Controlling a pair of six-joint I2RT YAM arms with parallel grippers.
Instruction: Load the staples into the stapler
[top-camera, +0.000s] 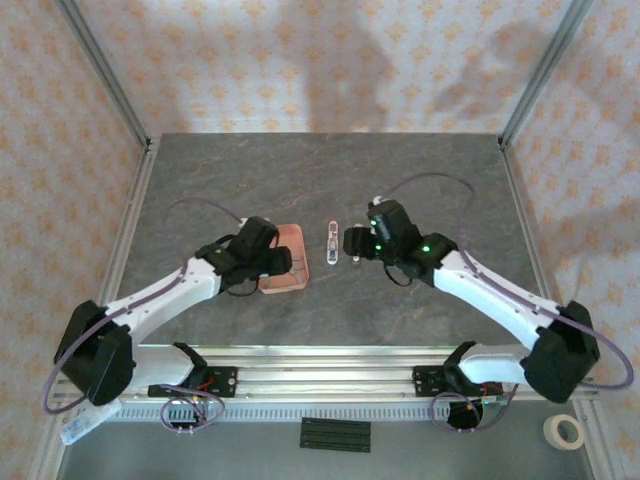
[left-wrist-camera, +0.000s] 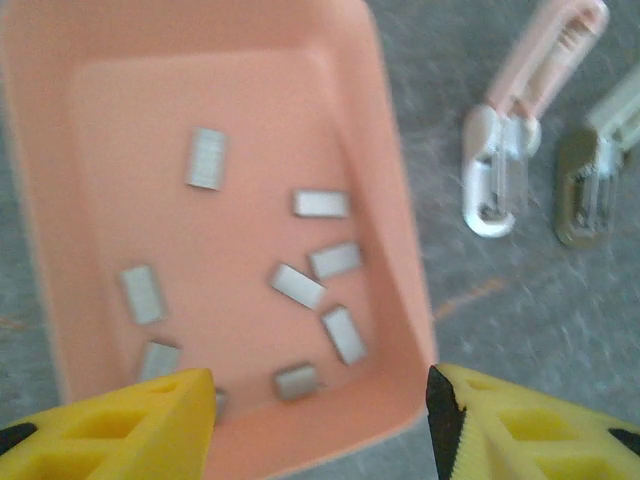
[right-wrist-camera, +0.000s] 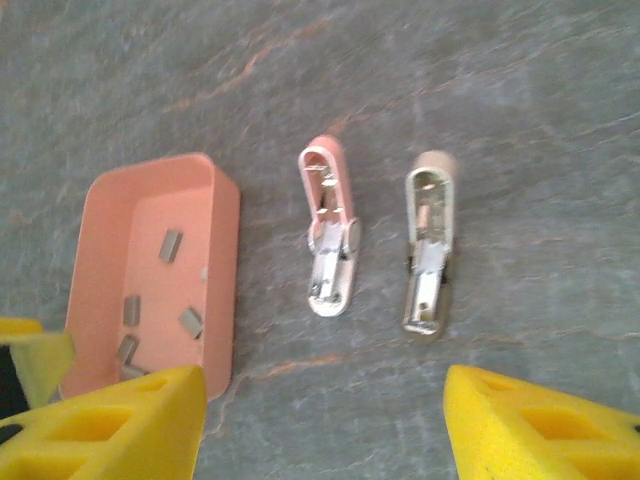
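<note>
My left tool (left-wrist-camera: 320, 400) hangs open and empty over the tray (left-wrist-camera: 392, 200), I think to pick staples (left-wrist-camera: 296, 285) from it. My right tool (right-wrist-camera: 325, 400), open and empty too, hangs by the stapler (right-wrist-camera: 330, 235) on the table (right-wrist-camera: 500, 100).

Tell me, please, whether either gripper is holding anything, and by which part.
Nothing is held. The left gripper is open above the tray of staples; the right gripper is open, short of the stapler.
</note>
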